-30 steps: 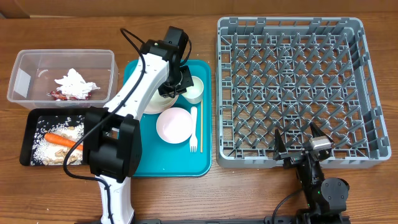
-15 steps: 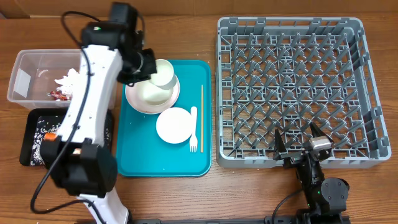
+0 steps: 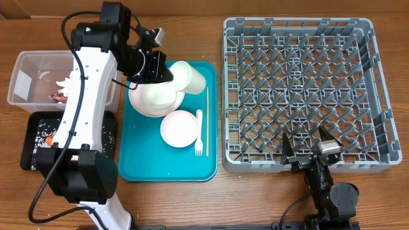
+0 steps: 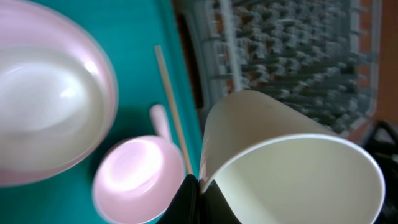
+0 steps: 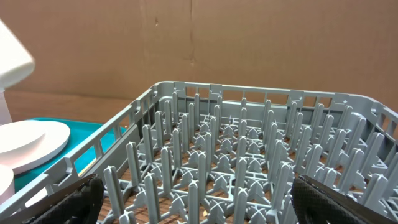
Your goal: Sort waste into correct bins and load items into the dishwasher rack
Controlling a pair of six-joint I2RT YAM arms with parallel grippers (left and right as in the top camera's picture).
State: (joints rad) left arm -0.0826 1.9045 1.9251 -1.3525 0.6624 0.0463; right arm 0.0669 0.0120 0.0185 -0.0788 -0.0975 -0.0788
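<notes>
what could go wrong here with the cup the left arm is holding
1. The left tool pinches only the rim of the tilted white cup. The cup could swivel or slip down onto the large white round plate beside it.
2. On the way across, the cup may catch the near wall of the large grey plastic dishwasher rack or its upright pegs.
3. The open right tool sits at the rack's front edge, possibly in the way.

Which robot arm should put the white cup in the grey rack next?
Right, after taking it from the left. The left gripper is shut on the rim of the white cup, holding it tilted above the teal tray. The right gripper is open and empty, down by the near edge of the grey rack.
</notes>
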